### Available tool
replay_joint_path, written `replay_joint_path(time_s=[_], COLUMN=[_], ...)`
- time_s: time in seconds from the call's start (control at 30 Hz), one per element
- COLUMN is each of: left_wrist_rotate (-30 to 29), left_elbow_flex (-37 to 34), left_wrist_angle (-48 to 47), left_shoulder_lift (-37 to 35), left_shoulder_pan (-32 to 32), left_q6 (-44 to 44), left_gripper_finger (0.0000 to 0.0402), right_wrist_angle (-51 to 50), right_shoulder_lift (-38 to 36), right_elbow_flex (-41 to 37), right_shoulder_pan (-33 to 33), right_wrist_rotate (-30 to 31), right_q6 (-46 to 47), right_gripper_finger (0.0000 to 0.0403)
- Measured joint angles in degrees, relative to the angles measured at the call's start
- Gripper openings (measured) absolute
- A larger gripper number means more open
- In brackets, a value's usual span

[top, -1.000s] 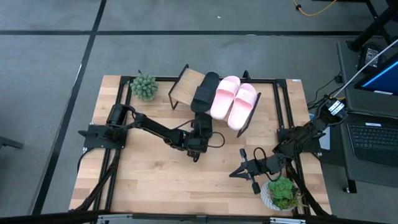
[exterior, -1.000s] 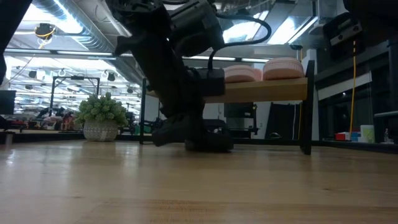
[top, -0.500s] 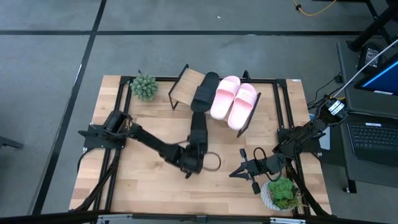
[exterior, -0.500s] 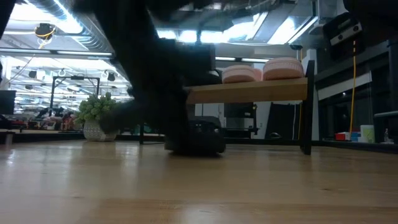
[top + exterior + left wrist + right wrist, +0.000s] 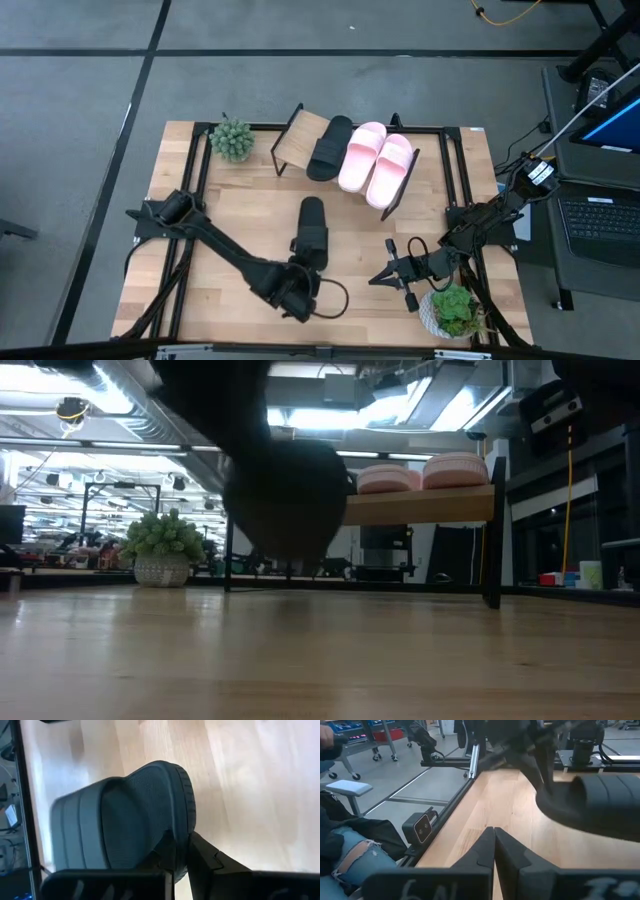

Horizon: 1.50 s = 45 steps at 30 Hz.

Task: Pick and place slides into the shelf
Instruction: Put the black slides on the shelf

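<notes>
A: Start at the left side of the worktop [image 5: 200, 300]. What has moved?

B: The left arm. A second ago its gripper was up by the front of the shelf [image 5: 293, 140], at the black slide lying on the boards there. Now the left gripper [image 5: 300, 290] has drawn back to the near edge, around the middle, and that black slide [image 5: 310, 232] has come with it. The fingers are pressed together on the slide's rim; the left wrist view shows them pinching the sole's edge [image 5: 175, 852].

A: Is it off the wood?

B: Judging by the low view, yes: a dark rounded mass hangs above the boards with clear wood under it. Earlier it sat flat on the surface.

A: And the shelf?

B: At the far edge, unchanged. One black slide [image 5: 330, 147] lies on its slanted board, then the two pink slides [image 5: 377, 165] side by side to its right. The board's left part is bare.

A: So three are placed, the fourth is in hand.

B: That's my reading. The pull-back looks like a lift to clear the rack before carrying it to that bare spot.

A: Right side?

B: The right gripper [image 5: 385, 276] waits near the right near corner, beside a potted plant [image 5: 452, 308], fingers closed on nothing.
</notes>
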Motion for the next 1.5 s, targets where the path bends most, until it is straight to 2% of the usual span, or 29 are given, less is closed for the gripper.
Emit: replay_joint_path(time_s=[0.23, 0.47, 0.6, 0.67, 1.0, 1.27, 1.4, 1.5], left_wrist_rotate=[-2.0, -7.5, -11.4, -13.2, -15.1, -16.4, -19.0, -19.7], left_elbow_flex=[7.1, 13.9, 16.3, 16.5, 16.5, 16.5, 13.2, 7.4], left_wrist_angle=[-9.9, -26.6, -33.2, -33.6, -33.5, -33.5, -32.6, -29.4], left_shoulder_lift=[0.0, 0.0, 0.0, -0.1, -5.2, -12.7, -16.4, -19.3], left_shoulder_pan=[-4.7, -9.0, -9.7, -9.6, -5.3, -0.7, 1.0, 2.1], left_q6=[-6.8, -16.1, -15.5, -12.9, 0.2, 2.4, 3.1, 3.5], left_gripper_finger=[0.0016, 0.0014, 0.0014, 0.0014, 0.0014, 0.0013, 0.0013, 0.0013], right_wrist_angle=[0.0, 0.0, 0.0, 0.0, 0.0, 0.0, 0.0, 0.0], right_shoulder_lift=[0.0, 0.0, 0.0, 0.0, 0.0, 0.0, 0.0, 0.0], right_elbow_flex=[0.0, 0.0, 0.0, 0.0, 0.0, 0.0, 0.0, 0.0], right_shoulder_pan=[0.0, 0.0, 0.0, 0.0, 0.0, 0.0, 0.0, 0.0], right_wrist_rotate=[0.0, 0.0, 0.0, 0.0, 0.0, 0.0, 0.0, 0.0], right_q6=[0.0, 0.0, 0.0, 0.0, 0.0, -0.1, -1.4, -1.6], right_gripper_finger=[0.0012, 0.0012, 0.0012, 0.0012, 0.0012, 0.0012, 0.0012, 0.0012])
